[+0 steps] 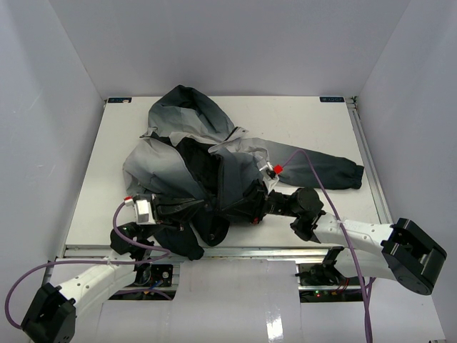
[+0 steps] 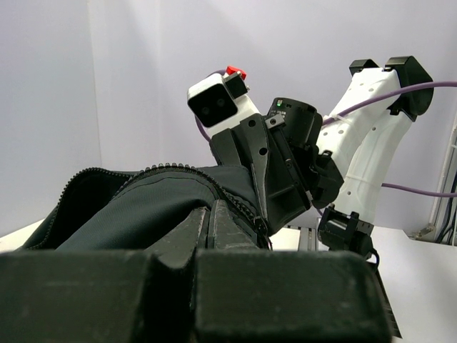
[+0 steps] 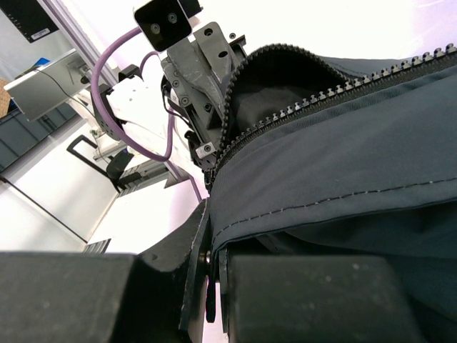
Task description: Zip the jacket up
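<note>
Pinching the jacket [image 1: 178, 153] tight in closed left fingers [image 2: 187, 232] and right fingers [image 3: 321, 300], zipper teeth [image 3: 321, 96] unjoined, hood [image 1: 189, 107] sprawling across the table [image 1: 314, 136].

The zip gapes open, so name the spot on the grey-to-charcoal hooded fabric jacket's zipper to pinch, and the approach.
Probably best: pinch the dark stitched fabric strip beside the zipper teeth, near where both rows meet at the left pincer, coming edge-on from the open front. The jacket is limp and bunched; that edge is thin and lies straight there.

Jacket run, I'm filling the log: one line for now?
left gripper shut on jacket | right gripper shut on jacket | zipper open
</note>
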